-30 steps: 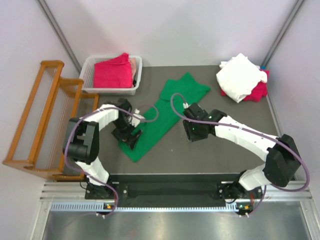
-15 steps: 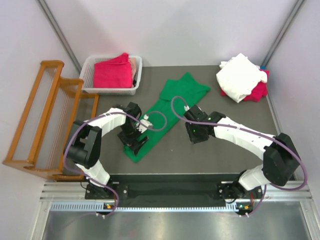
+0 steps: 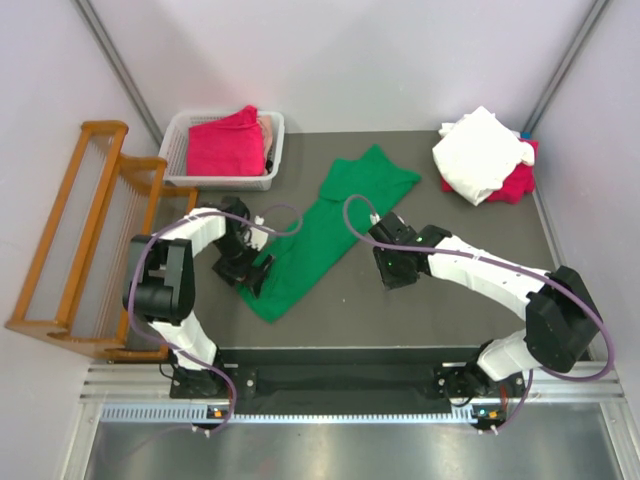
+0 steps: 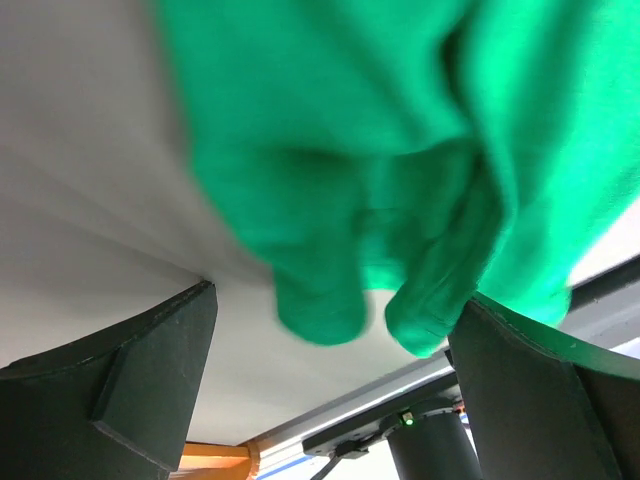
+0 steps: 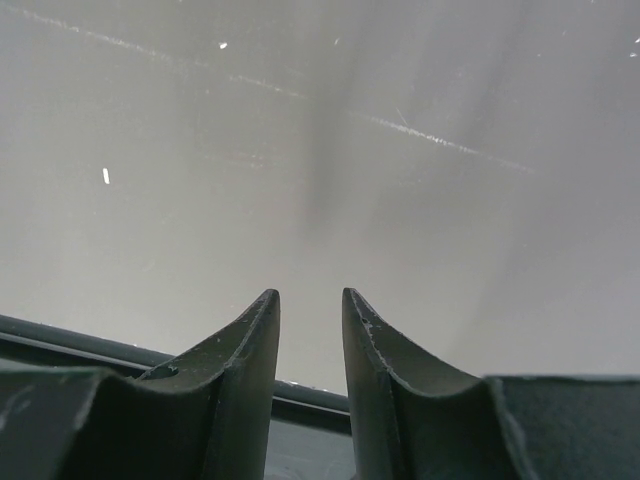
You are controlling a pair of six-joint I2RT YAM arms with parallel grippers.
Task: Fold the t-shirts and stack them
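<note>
A bright green t-shirt [image 3: 325, 225] lies stretched diagonally across the dark table [image 3: 480, 225]. My left gripper [image 3: 250, 275] is at the left edge of its near end, wide open. In the left wrist view [image 4: 337, 297] the green cloth [image 4: 380, 130] bulges just ahead of the spread fingers [image 4: 150, 380], with nothing pinched. My right gripper [image 3: 397, 275] is over bare table to the right of the shirt. Its fingers [image 5: 240, 350] stand a narrow gap apart [image 5: 310, 295] with nothing between them. A white t-shirt [image 3: 482, 152] lies on a crimson one [image 3: 515, 187] at the back right.
A white slatted basket [image 3: 275, 150] at the back left holds a crimson t-shirt [image 3: 225, 142]. An orange wooden rack [image 3: 80, 240] stands off the table's left side. The table's near edge [image 3: 350, 352] runs just in front of both grippers.
My left gripper has slid left, back to the edge of the green shirt's near end. The right gripper's fingers have narrowed and it has dropped slightly toward the near edge.
</note>
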